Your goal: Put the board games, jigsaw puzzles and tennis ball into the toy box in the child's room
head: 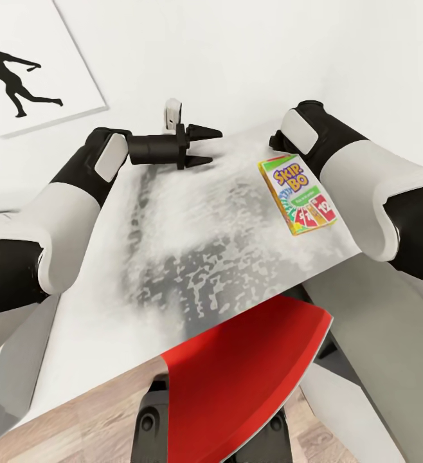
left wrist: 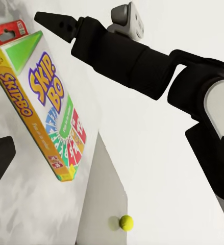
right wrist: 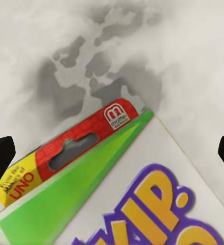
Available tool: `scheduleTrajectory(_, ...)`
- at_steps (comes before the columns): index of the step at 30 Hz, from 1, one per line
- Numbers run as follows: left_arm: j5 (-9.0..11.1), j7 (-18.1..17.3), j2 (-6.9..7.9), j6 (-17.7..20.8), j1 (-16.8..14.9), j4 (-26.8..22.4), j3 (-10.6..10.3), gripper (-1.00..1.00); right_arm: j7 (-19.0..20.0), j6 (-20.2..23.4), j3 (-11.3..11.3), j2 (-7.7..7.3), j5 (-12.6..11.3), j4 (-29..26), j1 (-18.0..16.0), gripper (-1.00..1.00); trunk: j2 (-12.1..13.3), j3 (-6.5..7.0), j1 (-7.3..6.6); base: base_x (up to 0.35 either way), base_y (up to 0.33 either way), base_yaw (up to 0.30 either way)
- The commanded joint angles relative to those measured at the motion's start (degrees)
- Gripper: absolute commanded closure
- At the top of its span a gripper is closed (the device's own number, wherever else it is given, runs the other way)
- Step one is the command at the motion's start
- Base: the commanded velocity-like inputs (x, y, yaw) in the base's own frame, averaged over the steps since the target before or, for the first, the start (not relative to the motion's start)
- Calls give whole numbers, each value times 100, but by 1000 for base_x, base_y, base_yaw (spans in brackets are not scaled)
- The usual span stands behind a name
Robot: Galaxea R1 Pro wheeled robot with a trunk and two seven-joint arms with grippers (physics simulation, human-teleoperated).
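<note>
The orange-green Skip-Bo board game [head: 298, 196] lies flat on the table's white top [head: 192, 257], near its right edge. My right gripper [right wrist: 114, 153] hovers close over the box's red hanger end [right wrist: 71, 148], open, a dark fingertip [right wrist: 2, 153] at each side and nothing between them. From the left wrist view one right finger [left wrist: 55, 23] points past the box [left wrist: 50, 112]. My left gripper [head: 205, 146] stands open above the table's far side, left of the box and apart from it. The tennis ball [left wrist: 125, 222] rests on a white surface beyond the table's edge.
A red chair [head: 250, 373] is tucked under the table's near edge, straight in front of me. The white wall [head: 237, 58] stands right behind the table, with a framed silhouette picture [head: 31, 64] at the left. Wooden floor [head: 83, 424] shows below.
</note>
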Motion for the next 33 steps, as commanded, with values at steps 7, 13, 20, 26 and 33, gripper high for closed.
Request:
scheduleTrajectory(7, -2, -22, 1, 16, -5, 3, -13, -100, -30, 26, 38, 0, -48, -6, -4, -100, -9, -73, 3, 0, 0, 0)
scheduleTrajectory(13, -4, -22, 7, 15, -5, 3, -15, -100, -30, 17, 34, 6, -48, -6, -4, -100, -9, -129, 3, 0, 0, 0)
scheduleTrajectory(20, -10, -22, 7, 15, -5, 3, -24, -100, -31, 14, 35, 3, -48, -6, -4, -100, -9, -195, 3, 0, 0, 0)
scheduleTrajectory(26, -13, -22, 9, 15, -5, 3, -33, -100, -46, -1, 35, 1, -41, -6, -4, -100, -9, -237, 3, 0, 0, 0)
scheduleTrajectory(33, -13, -22, 2, 9, -5, 3, -39, -100, -54, -4, 35, -2, -40, -12, -4, -100, -9, -244, 3, 0, 0, 0)
